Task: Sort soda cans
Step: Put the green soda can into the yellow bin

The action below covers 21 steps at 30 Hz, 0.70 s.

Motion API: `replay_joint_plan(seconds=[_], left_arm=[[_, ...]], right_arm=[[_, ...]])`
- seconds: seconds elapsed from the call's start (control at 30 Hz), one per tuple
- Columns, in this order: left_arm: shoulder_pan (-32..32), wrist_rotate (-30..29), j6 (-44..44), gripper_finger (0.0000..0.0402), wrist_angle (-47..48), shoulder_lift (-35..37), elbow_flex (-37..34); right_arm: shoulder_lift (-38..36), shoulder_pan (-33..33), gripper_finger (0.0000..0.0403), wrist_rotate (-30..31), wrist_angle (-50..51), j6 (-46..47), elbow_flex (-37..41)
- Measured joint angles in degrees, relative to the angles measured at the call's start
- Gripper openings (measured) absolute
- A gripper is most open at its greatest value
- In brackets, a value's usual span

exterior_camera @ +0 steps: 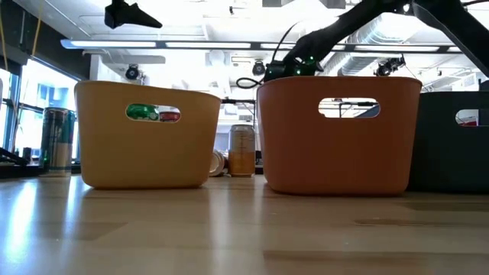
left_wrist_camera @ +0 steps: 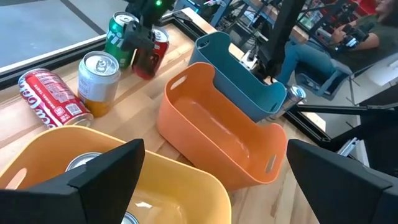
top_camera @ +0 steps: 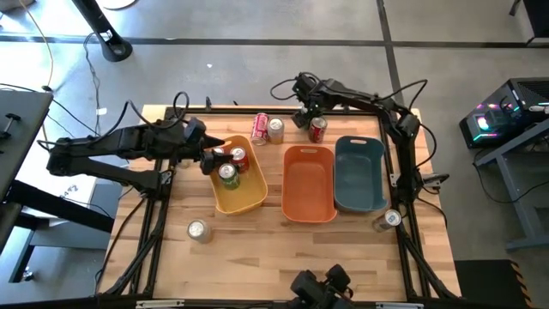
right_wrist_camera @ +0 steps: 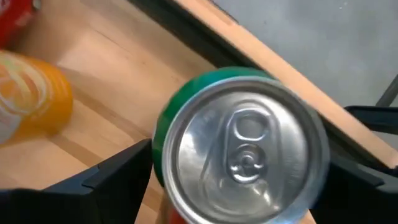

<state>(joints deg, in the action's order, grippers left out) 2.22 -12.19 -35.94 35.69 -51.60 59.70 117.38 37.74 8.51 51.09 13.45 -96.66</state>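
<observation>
My right gripper [top_camera: 306, 114] [right_wrist_camera: 239, 177] is open at the table's far edge, pointing down, one finger on each side of an upright green soda can [right_wrist_camera: 242, 149] [left_wrist_camera: 120, 34]. A red can [top_camera: 318, 130] stands right beside it. An orange can [top_camera: 275, 129] stands upright and a red can [top_camera: 260, 127] lies on its side farther left. My left gripper [top_camera: 210, 156] [left_wrist_camera: 217, 186] hangs open over the far left corner of the yellow bin [top_camera: 244, 199], which holds a red can [top_camera: 239, 159] and a green can [top_camera: 228, 176].
An orange bin [top_camera: 309, 206] and a teal bin [top_camera: 360, 199] stand right of the yellow one. One can [top_camera: 199, 230] stands near the left front, another [top_camera: 390, 219] by the teal bin's near right corner. A person sits beyond the table [left_wrist_camera: 348, 31].
</observation>
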Motion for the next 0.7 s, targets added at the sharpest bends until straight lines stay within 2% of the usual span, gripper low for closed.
replay_joint_plan(seconds=[0.4, 0.47, 0.57, 0.7], left_arm=[[0.0, -0.4, -0.85, 0.0388, -1.72, -0.99, 0.0], [0.0, -0.39, -0.96, 0.0387, -1.73, -1.02, 0.0], [0.0, -0.39, -0.96, 0.0388, -1.73, -0.99, -0.02], [0.0, -0.33, 0.63, 0.0388, -1.69, -0.6, -0.01]], right_arm=[[0.0, 0.2, 0.0352, -0.03, -7.75, 1.11, 1.75], [0.11, -0.04, 0.0338, -0.08, -7.32, -0.04, 1.75], [0.11, -0.17, 0.0293, 0.0, -6.11, -0.35, 1.7], [-0.11, -0.23, 0.0286, -0.24, -5.18, -0.53, 1.21]])
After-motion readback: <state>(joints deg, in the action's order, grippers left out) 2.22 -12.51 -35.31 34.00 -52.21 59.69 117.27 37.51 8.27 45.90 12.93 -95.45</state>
